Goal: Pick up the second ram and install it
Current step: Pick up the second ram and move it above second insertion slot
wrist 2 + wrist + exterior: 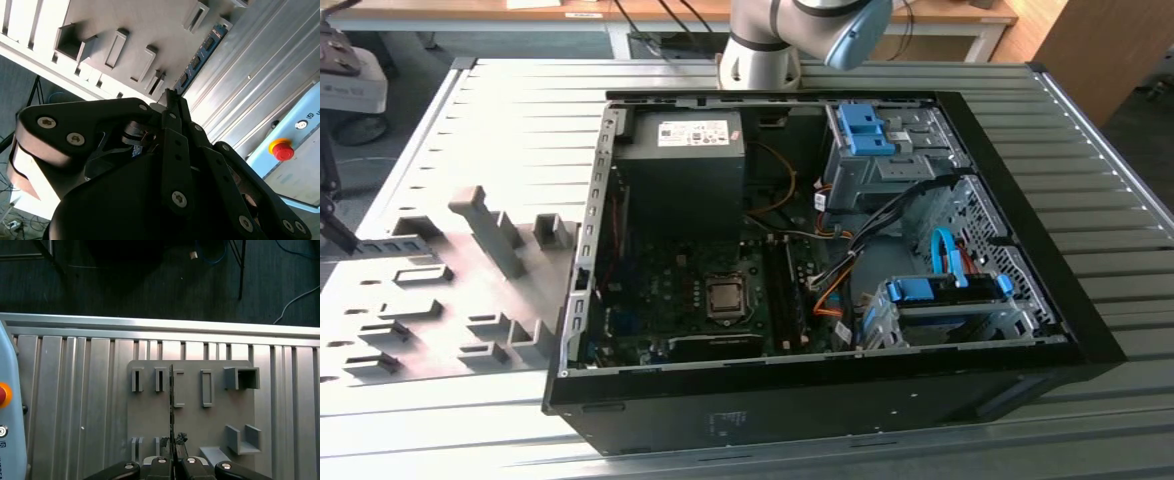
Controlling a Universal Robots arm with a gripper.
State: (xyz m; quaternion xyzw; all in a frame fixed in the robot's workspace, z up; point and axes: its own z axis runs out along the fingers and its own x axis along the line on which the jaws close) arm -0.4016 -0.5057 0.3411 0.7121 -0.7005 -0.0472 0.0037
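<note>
- Arm (781, 40): at the far left edge of the exterior view, beside the grey holder plate.
- Gripper (174, 460): pointing down over the grey holder plate (190, 425), its fingers pressing together on the second ram (171, 400) (seen edge-on as a thin dark line).
- Surface: a ribbed metal table (75, 390) lying under the plate, with dark floor (150, 280) and cables beyond.
- Second ram: sitting over the plate, its long axis running parallel to the slots.
</note>
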